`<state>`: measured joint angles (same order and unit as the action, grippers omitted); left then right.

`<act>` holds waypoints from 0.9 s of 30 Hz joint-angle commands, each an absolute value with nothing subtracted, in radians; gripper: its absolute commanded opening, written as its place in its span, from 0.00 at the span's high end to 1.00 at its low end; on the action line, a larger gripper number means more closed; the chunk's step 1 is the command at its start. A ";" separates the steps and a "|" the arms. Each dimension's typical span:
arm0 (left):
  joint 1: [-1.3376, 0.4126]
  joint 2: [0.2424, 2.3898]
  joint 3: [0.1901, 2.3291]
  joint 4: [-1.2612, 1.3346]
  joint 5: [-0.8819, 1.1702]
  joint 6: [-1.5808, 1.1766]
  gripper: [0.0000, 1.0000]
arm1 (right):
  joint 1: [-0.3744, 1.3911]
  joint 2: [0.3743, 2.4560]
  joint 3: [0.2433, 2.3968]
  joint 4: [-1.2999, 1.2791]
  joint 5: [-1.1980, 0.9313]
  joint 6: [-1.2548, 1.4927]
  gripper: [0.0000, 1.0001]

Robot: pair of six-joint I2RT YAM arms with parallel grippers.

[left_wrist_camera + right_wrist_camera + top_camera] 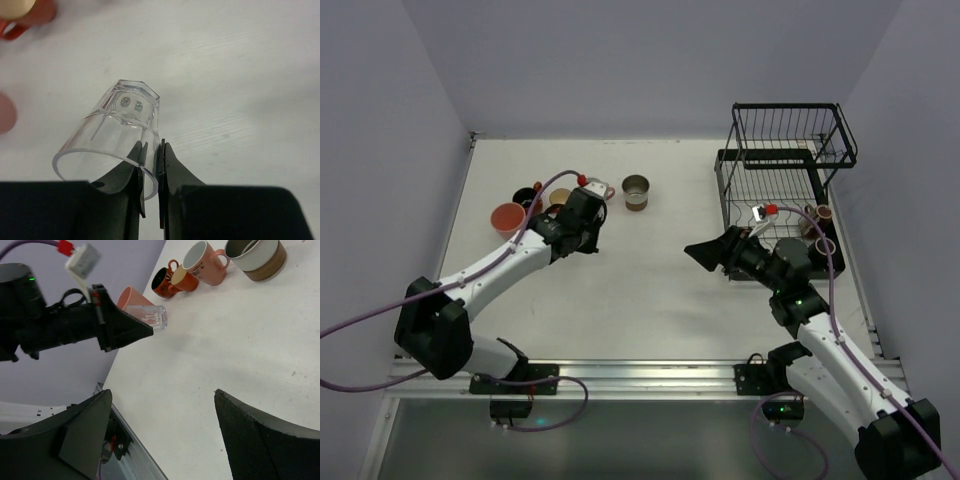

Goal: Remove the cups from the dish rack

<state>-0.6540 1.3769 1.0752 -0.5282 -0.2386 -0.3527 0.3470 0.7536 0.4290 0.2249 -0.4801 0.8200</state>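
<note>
My left gripper [150,148] is shut on the rim wall of a clear glass cup [112,131], held tilted just above the table; in the top view it [588,238] is at the left centre. The right wrist view shows that clear cup [150,316] too. My right gripper [705,252] is open and empty over the table's middle, its fingers [95,412] wide apart. The black wire dish rack [785,150] stands at the far right with two cups [817,214] in its lower tray. On the table stand a salmon cup [507,217], a black cup [525,196], an orange mug [182,279], a pink mug [202,262] and a grey-brown cup [635,192].
Grey walls close the table at the left, back and right. A metal rail [640,375] runs along the near edge by the arm bases. Purple cables [550,185] loop over the left arm.
</note>
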 commanded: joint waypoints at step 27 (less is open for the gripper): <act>-0.341 1.850 1.304 -0.733 -0.305 -0.183 0.57 | 0.351 0.792 0.456 0.172 -0.466 0.669 0.14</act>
<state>-0.3462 1.8408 1.2713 -0.6777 -0.2943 -0.2153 0.3470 0.7876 0.4294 0.1726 -0.4660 0.6949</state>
